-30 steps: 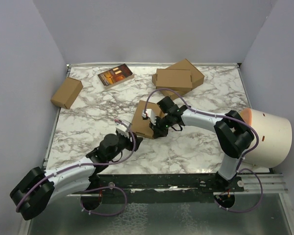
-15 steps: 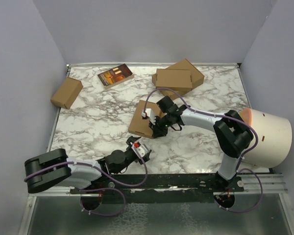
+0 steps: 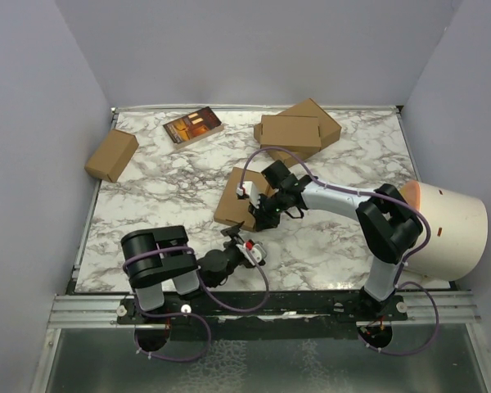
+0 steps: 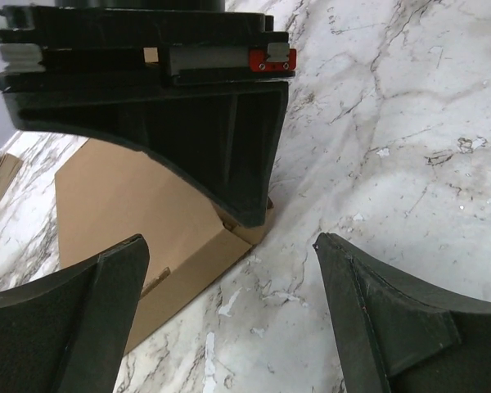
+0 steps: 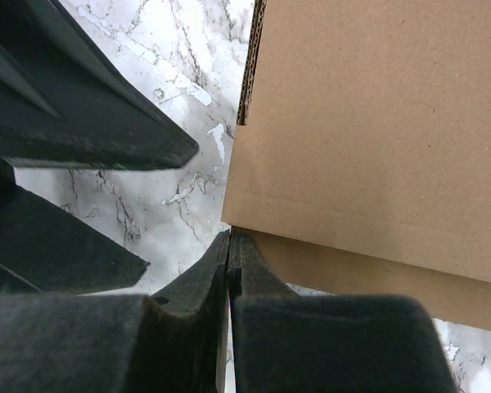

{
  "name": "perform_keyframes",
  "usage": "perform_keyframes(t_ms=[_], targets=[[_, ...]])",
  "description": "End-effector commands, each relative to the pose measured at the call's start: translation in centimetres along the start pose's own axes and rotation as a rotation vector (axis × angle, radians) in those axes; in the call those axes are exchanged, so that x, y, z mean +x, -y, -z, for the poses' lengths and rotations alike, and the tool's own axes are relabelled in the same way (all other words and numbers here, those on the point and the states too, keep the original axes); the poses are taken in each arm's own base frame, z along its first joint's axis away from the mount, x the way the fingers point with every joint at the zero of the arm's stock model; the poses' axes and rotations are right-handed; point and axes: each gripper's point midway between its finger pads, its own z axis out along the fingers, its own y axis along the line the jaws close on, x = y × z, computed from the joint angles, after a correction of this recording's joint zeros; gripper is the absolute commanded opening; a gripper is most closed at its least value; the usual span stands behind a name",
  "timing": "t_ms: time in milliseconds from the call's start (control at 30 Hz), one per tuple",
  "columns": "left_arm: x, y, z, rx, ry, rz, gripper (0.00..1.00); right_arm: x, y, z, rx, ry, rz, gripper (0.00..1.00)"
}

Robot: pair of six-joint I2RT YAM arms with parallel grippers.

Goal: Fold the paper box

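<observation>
We show the paper box (image 3: 231, 203) lying just beyond the wide-open, empty left hand (image 4: 229, 241); the right hand (image 5: 229, 246), fully closed, touches its edge.

Paper box (image 3: 231, 209) before stacked boxes (image 3: 299, 129)

The paper box (image 3: 234, 203) is plain brown; the table (image 3: 159, 192) is white marble-patterned with grey-brown veins.
</observation>
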Motion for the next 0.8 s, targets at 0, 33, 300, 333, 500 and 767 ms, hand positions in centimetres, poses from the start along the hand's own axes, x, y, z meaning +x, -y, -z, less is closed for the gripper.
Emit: perform_keyframes(t_ms=[0,33,300,333,500,767], targets=[[-2.3,-1.0,-1.4,-0.08,0.083,0.033,0.88,-1.2,-0.1,-0.5,-0.026,0.03,0.006,0.01],[-2.0,-0.9,-1.6,-0.082,0.07,0.031,0.88,-1.2,-0.1,-0.6,-0.028,0.029,0.004,0.01],[0.4,-0.4,-1.9,-0.097,-0.006,0.018,0.87,-1.2,-0.1,-0.8,-0.026,0.024,-0.001,0.01],[0.7,-0.3,-2.0,-0.101,-0.014,0.015,0.86,-1.2,-0.1,-0.8,-0.025,0.024,-0.003,0.01],[1.2,-0.9,-1.9,-0.14,-0.024,0.001,0.81,-1.2,0.0,-0.9,-0.02,0.023,-0.004,0.01],[1.7,-1.7,-1.8,-0.153,-0.024,0.03,0.71,-1.1,0.2,-1.2,-0.016,0.016,-0.012,0.01]])
